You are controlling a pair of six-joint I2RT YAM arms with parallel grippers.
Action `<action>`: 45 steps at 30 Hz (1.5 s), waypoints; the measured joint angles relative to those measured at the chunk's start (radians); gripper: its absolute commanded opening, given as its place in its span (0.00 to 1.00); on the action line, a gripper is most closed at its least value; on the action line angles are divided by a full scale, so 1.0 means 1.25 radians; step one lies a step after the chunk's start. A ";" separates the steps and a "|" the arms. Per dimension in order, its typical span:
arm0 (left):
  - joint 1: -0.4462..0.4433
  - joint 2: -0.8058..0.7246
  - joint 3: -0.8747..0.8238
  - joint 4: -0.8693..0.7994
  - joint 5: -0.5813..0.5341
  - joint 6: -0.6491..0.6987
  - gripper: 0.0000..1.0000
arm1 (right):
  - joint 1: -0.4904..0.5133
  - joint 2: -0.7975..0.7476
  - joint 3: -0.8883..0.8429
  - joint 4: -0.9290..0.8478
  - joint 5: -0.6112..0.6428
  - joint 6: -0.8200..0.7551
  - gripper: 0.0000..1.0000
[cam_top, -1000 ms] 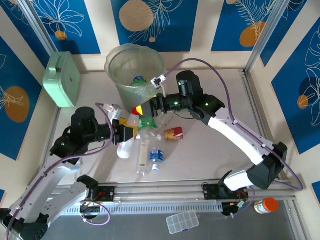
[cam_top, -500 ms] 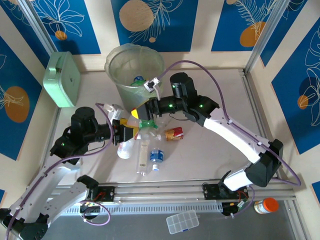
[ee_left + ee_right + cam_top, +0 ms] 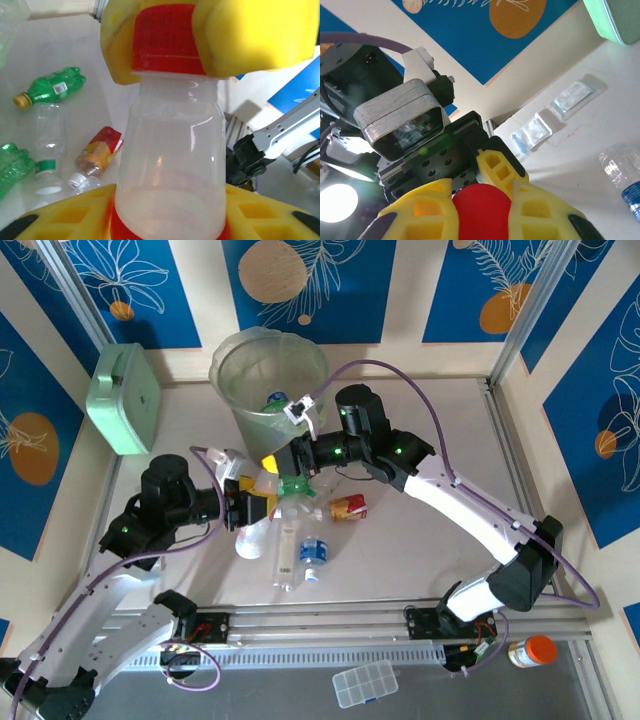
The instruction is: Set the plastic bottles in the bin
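Observation:
A clear plastic bottle with a red cap hangs between both grippers, in front of the bin. My left gripper is shut on its lower body. My right gripper is shut on the red cap. From above, the right gripper meets the left gripper over the pile. A green bottle, a red-labelled bottle, a clear bottle and a blue-labelled bottle lie on the table. Some bottles lie inside the bin.
A mint-green box leans at the far left wall. An orange-lidded jar and a clear organiser case sit beyond the near rail. The lower end of the held bottle shows just under the left gripper.
My right gripper has swung left to the left gripper and closed on the red cap. The left arm has stayed in place with the bottle.

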 measured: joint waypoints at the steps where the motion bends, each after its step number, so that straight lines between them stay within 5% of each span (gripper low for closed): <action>1: -0.001 -0.003 -0.001 0.002 -0.002 0.000 0.65 | 0.000 0.000 0.000 -0.001 0.000 0.001 0.06; 9: -0.003 -0.062 -0.007 0.029 -0.066 0.001 0.81 | -0.005 -0.003 0.001 -0.014 0.027 -0.006 0.05; 19: -0.003 -0.268 -0.057 0.019 -0.457 0.006 0.83 | -0.094 -0.041 0.011 -0.012 0.162 0.017 0.00; 24: -0.003 -0.303 -0.077 -0.014 -0.578 0.005 0.83 | -0.174 -0.056 0.011 0.030 0.226 0.085 0.00; 32: -0.003 -0.317 -0.098 -0.022 -0.585 0.004 0.83 | -0.235 -0.069 -0.003 0.159 0.330 0.174 0.00; 39: -0.003 -0.309 -0.100 -0.007 -0.542 0.007 0.82 | -0.284 -0.091 -0.163 0.400 0.476 0.330 0.00; 45: -0.003 -0.309 -0.100 -0.005 -0.522 0.007 0.83 | -0.300 -0.030 -0.135 0.462 0.530 0.372 0.00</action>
